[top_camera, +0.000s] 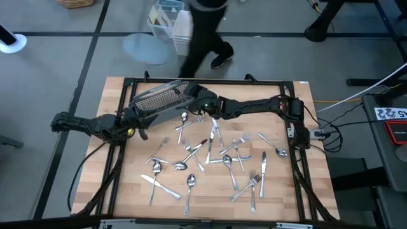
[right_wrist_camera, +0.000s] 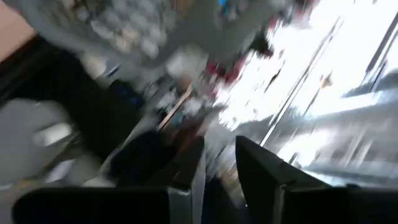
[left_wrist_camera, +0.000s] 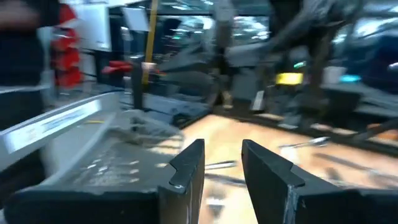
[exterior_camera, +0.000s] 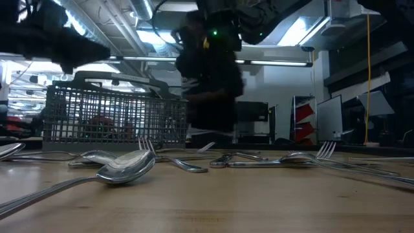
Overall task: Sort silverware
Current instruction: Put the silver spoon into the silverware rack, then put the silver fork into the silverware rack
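The silverware [top_camera: 216,152], several shiny forks, spoons and knives, lies scattered flat on the wooden table top [top_camera: 286,191]; the low view shows a spoon [exterior_camera: 126,167] nearest. The grey wire-mesh caddy [top_camera: 159,97] stands at the far left, also seen in the low view [exterior_camera: 113,116]. My right gripper [top_camera: 191,95] reaches across from the right and hovers at the caddy's right end; in its wrist view it [right_wrist_camera: 219,142] is open with nothing between the fingers. My left gripper [top_camera: 143,122] hangs open just in front of the caddy, with nothing in it [left_wrist_camera: 221,146].
A black frame [top_camera: 203,81] borders the table top. A person [top_camera: 203,32] in dark clothes stands beyond the table's far edge. Bare wood shows along the near left [top_camera: 127,191] and near right corners.
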